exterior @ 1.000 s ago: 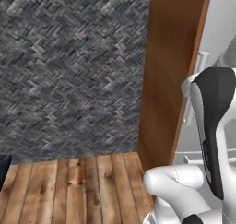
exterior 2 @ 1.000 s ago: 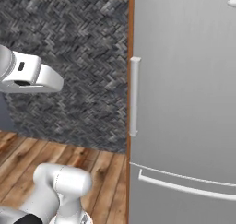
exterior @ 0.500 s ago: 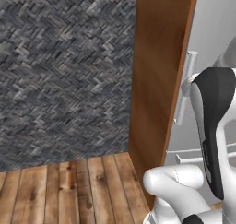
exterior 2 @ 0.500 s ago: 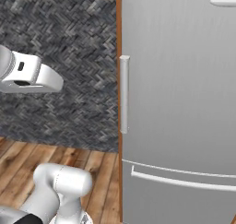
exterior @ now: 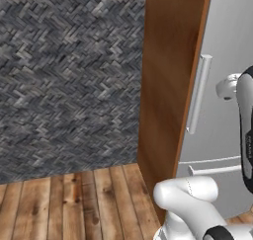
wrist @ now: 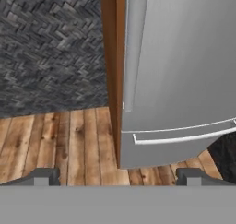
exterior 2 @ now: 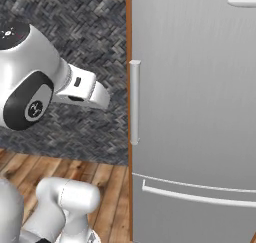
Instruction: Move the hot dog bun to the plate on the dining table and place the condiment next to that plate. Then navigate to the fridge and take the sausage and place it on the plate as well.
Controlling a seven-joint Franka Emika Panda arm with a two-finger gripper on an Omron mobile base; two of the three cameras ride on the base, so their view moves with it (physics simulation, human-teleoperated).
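The grey fridge (exterior 2: 200, 112) stands right in front of me with its doors closed. A tall vertical handle (exterior 2: 134, 102) runs along the upper door's left edge, also seen as handle (exterior: 197, 93) and handle (wrist: 133, 48). My gripper (wrist: 119, 177) is open and holds nothing. Its fingertips (wrist: 46, 176) point at the fridge (wrist: 184, 57) from some way off, at about the height of the upper door's handle. The hot dog bun, condiment, plate, dining table and sausage are out of view.
A brown wooden side panel (exterior: 168, 86) borders the fridge on its left. Below the door a drawer carries a horizontal handle (wrist: 179, 138). A dark herringbone wall (exterior: 64, 76) fills the left side above the plank floor (exterior: 74, 204).
The whole picture shifted as the base turned slightly to the right, then nearly settled. My arm has reached forward toward the fridge door. The gripper has stayed open.
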